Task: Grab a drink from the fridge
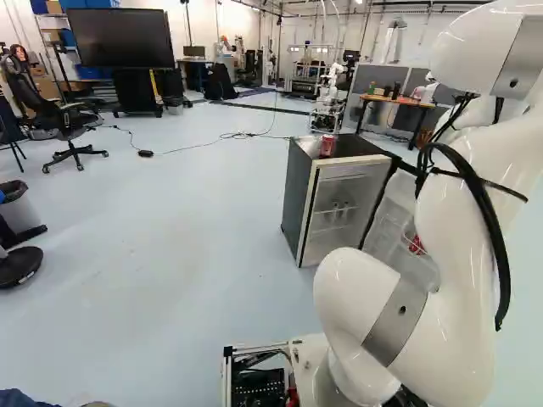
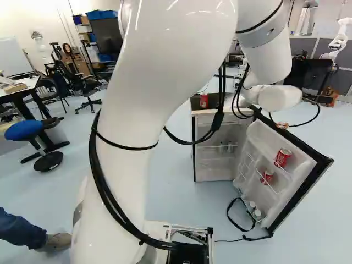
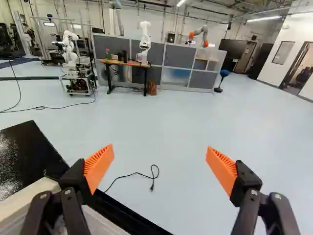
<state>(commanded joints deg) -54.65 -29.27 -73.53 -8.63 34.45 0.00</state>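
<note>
Our gripper [image 3: 160, 152] is wide open and holds nothing. The red cans [image 2: 282, 158] sit below it in the fridge door [image 2: 306, 169]. Dropping too close, we could bump the door and swing it.

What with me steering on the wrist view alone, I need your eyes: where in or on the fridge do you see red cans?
Observer: The right base view shows an upper red can and a lower red can held on the inner side of the open fridge door.
Operator: My claw shows open and empty here. Is there a can on top, beyond the part I see?
Observer: Yes, a third red can stands on the fridge.
Operator: And inside the main compartment?
Observer: Two small items stand side by side; I can't tell what they are.
</note>
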